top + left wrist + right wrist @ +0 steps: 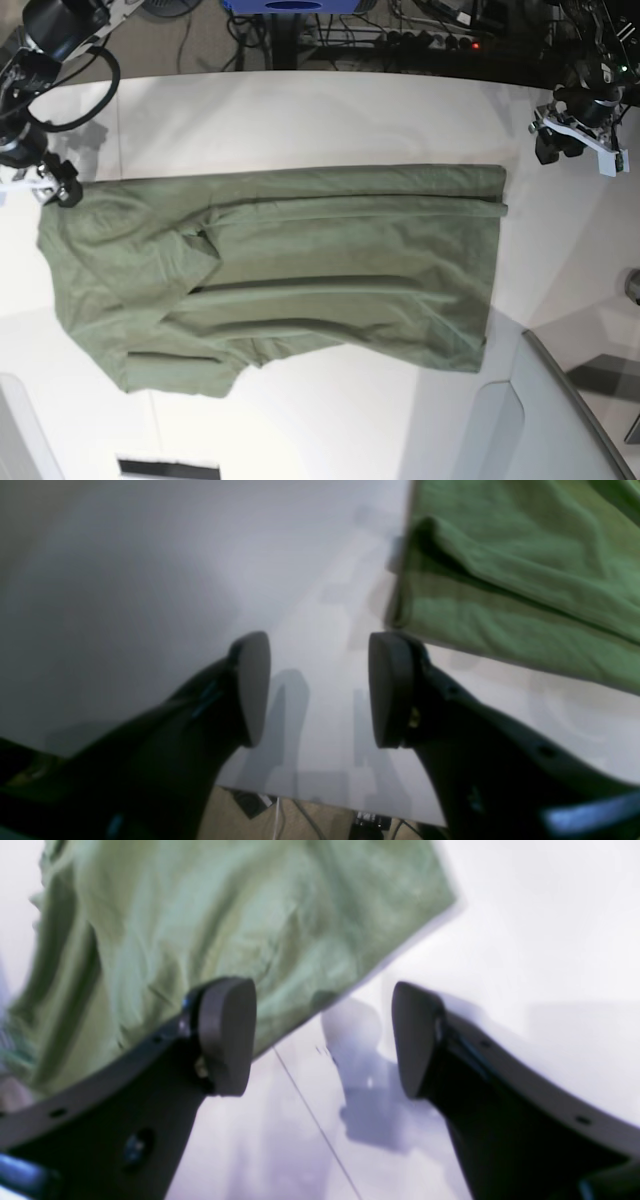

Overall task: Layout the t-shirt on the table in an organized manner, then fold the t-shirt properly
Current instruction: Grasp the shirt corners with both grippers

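Your t-shirt [300, 270] lies spread across the middle of the white worktop [330, 120], partly folded. Your left end effector [320, 690] hangs released beside its corner; your right end effector [322, 1037] gapes empty over its edge.

1. You have bare table [300, 110] at 12 o'clock of the t-shirt [300, 270], and again at 6 o'clock.
2. At 3 o'clock, a bare strip separates the hem from the table edge.
3. At 5 o'clock, the grey angled panel [540, 420] obstructs passage.
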